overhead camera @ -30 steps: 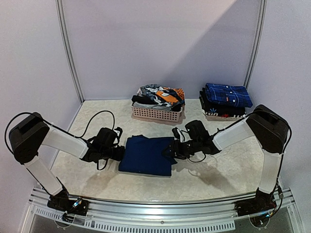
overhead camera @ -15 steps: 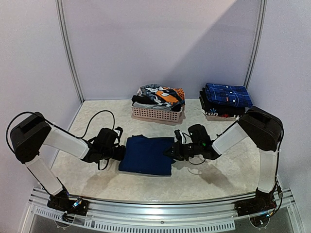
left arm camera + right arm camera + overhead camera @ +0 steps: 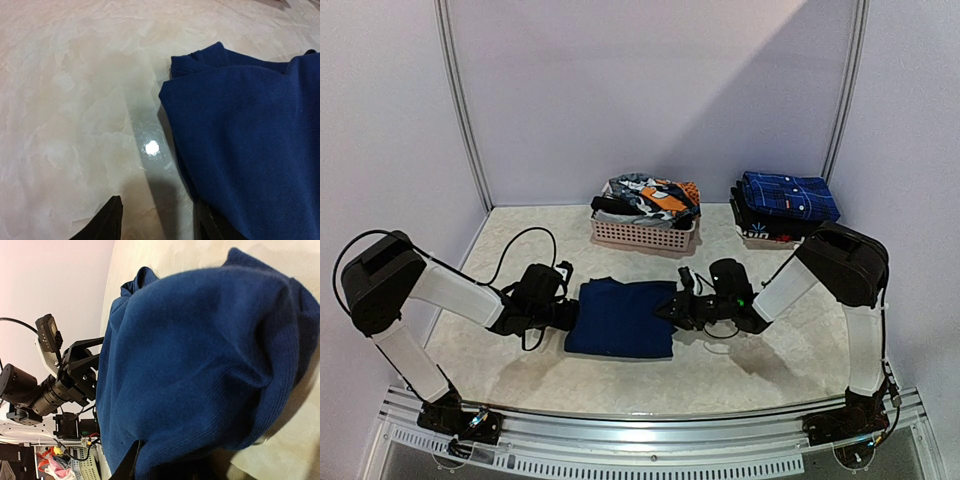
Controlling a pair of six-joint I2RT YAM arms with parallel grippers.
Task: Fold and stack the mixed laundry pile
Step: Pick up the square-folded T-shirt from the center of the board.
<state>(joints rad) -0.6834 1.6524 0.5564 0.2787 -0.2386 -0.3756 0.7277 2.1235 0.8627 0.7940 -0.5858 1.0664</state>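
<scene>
1. Dark blue garment (image 3: 620, 318): folded to a rough rectangle, lying on the pale marbled worktop (image 3: 750, 370), centre-front, btwn the two tools.
2. L tool (image 3: 570, 316): low at the garment's left edge, pointing at it. Wrist cam shows the jaws part-open w/ bare worktop btwn them. Outer finger (image 3: 107, 222) sits over bare worktop. Inner finger (image 3: 202, 222) is right at the cloth edge, w/ cloth lapping over it. It grips nothing.
3. R tool (image 3: 665, 308): low at the garment's right edge. Wrist cam shows the cloth bunched into a raised hump close to the lens and running down into the jaws. Only one finger (image 3: 131, 465) shows; the other is hidden by cloth. Jaws narrow, pinching the garment's edge.
4. Mixed laundry pile (image 3: 648, 195): unfolded, heaped in the pale pink slatted basket (image 3: 642, 238) at back centre, apart from the blue garment. Orange, grey and black pieces on top.
5. Folded stack (image 3: 785, 205): back-right corner, near the basket, not touching it. Blue plaid piece on top, darker pieces under.
6. L arm (image 3: 60, 385) shows in the R wrist cam beyond the garment's far side. A black cable (image 3: 515, 245) loops above the worktop behind that arm.
</scene>
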